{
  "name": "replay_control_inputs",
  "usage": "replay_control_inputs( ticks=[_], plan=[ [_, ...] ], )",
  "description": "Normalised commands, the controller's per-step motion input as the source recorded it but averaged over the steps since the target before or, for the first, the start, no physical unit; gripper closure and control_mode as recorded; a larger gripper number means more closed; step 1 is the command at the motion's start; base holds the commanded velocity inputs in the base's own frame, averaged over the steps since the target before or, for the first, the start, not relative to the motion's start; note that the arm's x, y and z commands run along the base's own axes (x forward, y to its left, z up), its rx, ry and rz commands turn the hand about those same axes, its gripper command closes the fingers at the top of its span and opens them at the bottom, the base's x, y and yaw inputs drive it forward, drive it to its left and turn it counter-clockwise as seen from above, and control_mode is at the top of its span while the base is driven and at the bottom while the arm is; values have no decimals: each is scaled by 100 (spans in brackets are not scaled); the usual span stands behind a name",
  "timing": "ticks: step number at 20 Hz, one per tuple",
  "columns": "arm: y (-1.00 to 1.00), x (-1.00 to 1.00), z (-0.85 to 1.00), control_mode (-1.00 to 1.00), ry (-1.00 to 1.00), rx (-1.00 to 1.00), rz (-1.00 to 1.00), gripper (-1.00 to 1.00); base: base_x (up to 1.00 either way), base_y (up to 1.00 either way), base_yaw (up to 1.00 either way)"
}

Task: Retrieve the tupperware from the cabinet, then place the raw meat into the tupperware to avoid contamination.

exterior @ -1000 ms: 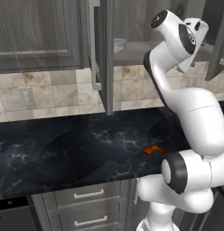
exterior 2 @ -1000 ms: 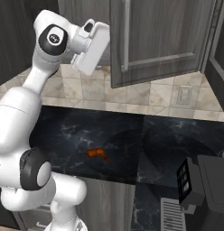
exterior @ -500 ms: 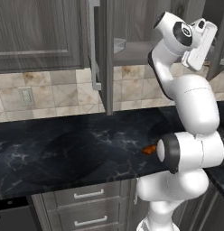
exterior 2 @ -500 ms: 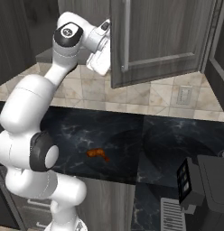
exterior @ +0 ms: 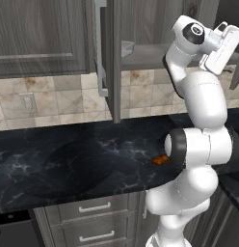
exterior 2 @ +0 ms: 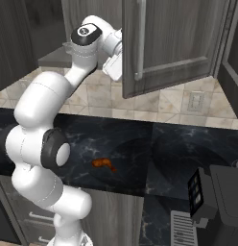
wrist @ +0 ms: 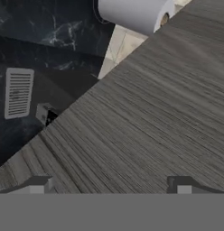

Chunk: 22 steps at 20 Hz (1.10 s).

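Now we're in the retrieval step: claw spread wide and empty, up against the cabinet. Raw meat waits mid-frame on the bench. Next, I'd say: reach inside for the tupperware.

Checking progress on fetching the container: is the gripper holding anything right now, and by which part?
Nothing is held. The gripper is open, its fingertips apart with only the cabinet's wood grain in front of them.
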Motion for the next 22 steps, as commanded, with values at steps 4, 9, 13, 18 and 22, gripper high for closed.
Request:
replay_control_inputs(
  ticks=[4,9,13,18,22],
  plan=[
    [-54,-47,-8,-100,0,0,-19,-100,0,0,0],
    [-81,-45,0,-100,0,0,-12,-100,0,0,0],
    [-84,-31,-6,-100,0,2,-10,-100,0,0,0],
    [-32,2,-10,-100,2,0,-4,-100,0,0,0],
    [-2,18,-20,-100,0,0,-11,-100,0,0,0]
  ],
)
